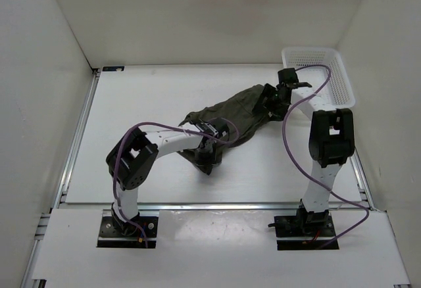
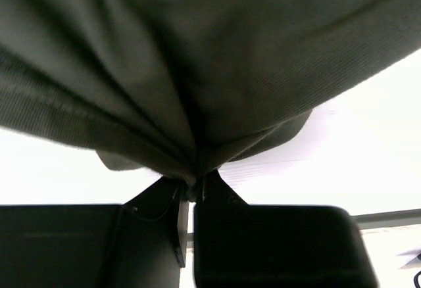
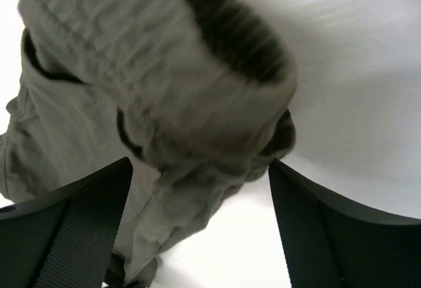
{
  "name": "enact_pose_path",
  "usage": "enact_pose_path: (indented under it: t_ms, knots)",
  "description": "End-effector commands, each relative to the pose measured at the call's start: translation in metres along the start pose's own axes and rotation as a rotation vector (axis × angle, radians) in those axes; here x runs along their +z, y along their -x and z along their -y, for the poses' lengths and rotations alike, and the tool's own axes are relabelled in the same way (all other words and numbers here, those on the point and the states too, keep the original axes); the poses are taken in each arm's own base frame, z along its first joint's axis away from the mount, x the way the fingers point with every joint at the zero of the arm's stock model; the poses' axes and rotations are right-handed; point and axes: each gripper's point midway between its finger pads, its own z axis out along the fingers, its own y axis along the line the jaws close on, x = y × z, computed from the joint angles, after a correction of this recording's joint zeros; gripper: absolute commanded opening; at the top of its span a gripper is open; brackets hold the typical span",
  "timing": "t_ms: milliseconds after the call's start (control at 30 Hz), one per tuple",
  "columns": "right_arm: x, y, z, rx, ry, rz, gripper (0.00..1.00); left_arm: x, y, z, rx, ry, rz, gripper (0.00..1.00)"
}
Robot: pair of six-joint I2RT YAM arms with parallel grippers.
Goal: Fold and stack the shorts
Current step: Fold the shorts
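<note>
Left gripper (image 2: 194, 192) is clenched on a pinch of the shorts (image 2: 197, 51), with pleats fanning out from the closed jaws. Right gripper (image 3: 197, 183) stands spread, its fingers (image 3: 79, 229) straddling the gathered elastic waistband (image 3: 197, 58) without closing on it. Shorts lie bunched across the middle of the table (image 1: 151, 97), running diagonally from the left gripper toward the white mesh basket (image 1: 335, 71) in the far right corner. Judgement: light, limp, fine-ribbed olive cloth that will sag and crease rather than slip. Best taken at the waistband corners and hem edges.

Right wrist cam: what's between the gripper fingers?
Bunched fabric of the shorts sits between the fingers of the right gripper, in the right wrist view; clamped or not, unclear.
</note>
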Motion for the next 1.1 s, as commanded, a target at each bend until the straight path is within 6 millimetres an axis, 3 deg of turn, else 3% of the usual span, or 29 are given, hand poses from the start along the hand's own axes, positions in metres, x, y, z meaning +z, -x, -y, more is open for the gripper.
enact_pose_path:
  t_ms: [0, 133, 233, 400, 467, 567, 633, 667, 700, 867, 1067]
  knots:
    - [0.020, -0.002, -0.005, 0.093, 0.050, -0.010, 0.86, -0.029, 0.013, -0.012, -0.038, -0.007, 0.084, 0.10]
    - [0.034, -0.012, -0.008, 0.121, 0.047, -0.031, 0.62, -0.041, 0.021, -0.022, -0.051, 0.008, 0.109, 0.10]
    - [0.033, -0.012, -0.024, 0.076, 0.019, -0.003, 0.60, -0.051, 0.034, -0.031, -0.061, 0.017, 0.137, 0.10]
    - [0.012, -0.012, -0.038, 0.004, -0.031, 0.064, 0.67, -0.067, 0.047, -0.062, -0.090, 0.075, 0.167, 0.10]
    - [0.008, -0.020, -0.038, -0.017, -0.063, 0.077, 0.80, -0.071, 0.050, -0.081, -0.106, 0.103, 0.178, 0.10]
    - [-0.018, -0.016, -0.036, -0.045, -0.117, 0.185, 0.98, -0.075, 0.048, -0.099, -0.135, 0.114, 0.176, 0.10]
    - [-0.019, -0.029, -0.024, -0.017, -0.142, 0.170, 0.98, -0.075, 0.046, -0.103, -0.144, 0.117, 0.175, 0.10]
    - [-0.023, -0.032, -0.028, -0.007, -0.111, 0.168, 0.98, -0.075, 0.046, -0.103, -0.144, 0.117, 0.175, 0.10]
    - [-0.019, -0.046, -0.020, 0.005, -0.111, 0.135, 0.98, -0.073, 0.043, -0.105, -0.134, 0.124, 0.166, 0.10]
    - [-0.010, -0.067, -0.032, 0.109, 0.050, 0.068, 0.98, -0.068, 0.044, -0.105, -0.134, 0.124, 0.166, 0.10]
    - [0.010, -0.064, -0.049, 0.194, 0.154, 0.067, 0.95, -0.070, 0.048, -0.106, -0.135, 0.121, 0.173, 0.10]
